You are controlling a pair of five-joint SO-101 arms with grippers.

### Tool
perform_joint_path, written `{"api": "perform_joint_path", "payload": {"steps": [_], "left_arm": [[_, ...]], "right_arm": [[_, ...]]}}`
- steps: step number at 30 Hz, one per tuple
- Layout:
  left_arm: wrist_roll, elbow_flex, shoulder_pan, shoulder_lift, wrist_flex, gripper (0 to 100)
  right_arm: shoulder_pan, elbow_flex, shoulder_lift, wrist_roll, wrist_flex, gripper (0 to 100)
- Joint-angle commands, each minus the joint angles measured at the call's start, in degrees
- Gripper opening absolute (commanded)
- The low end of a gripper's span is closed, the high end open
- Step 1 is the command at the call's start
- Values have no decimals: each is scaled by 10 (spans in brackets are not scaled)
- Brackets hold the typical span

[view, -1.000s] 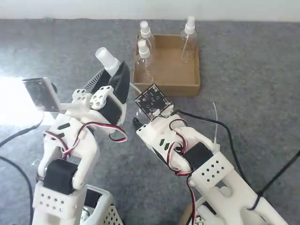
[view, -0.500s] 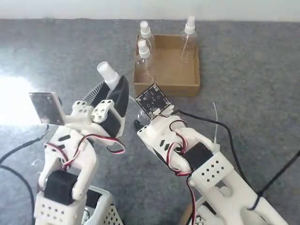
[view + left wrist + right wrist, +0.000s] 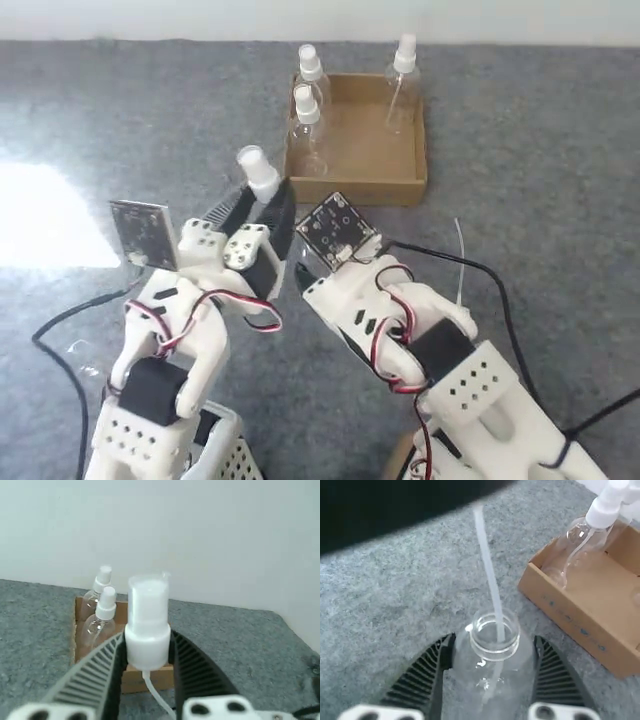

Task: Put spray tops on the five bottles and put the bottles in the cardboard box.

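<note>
High view: spray top (image 3: 255, 168) (above bottle (image 3: 492, 645))

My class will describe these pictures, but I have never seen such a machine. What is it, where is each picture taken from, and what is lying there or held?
These are two small white robot arms, each ending in a gripper. One picture looks down from above; the other two come from cameras on the wrists. On the grey table stands a shallow brown cardboard box with three clear capped bottles in it. The left gripper holds a white plastic spray top, whose thin tube dips into the clear open bottle held by the right gripper.
</note>
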Motion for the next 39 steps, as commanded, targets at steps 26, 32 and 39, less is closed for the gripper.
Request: {"api": "perform_joint_path", "payload": {"steps": [26, 32, 39], "left_arm": [[-58, 1, 76, -4, 6, 12], [-58, 1, 75, -4, 6, 13], [-47, 7, 76, -4, 7, 58]], "right_arm": [[22, 21, -67, 43, -4, 143], [22, 13, -97, 42, -4, 143], [22, 25, -143, 42, -3, 143]]}}
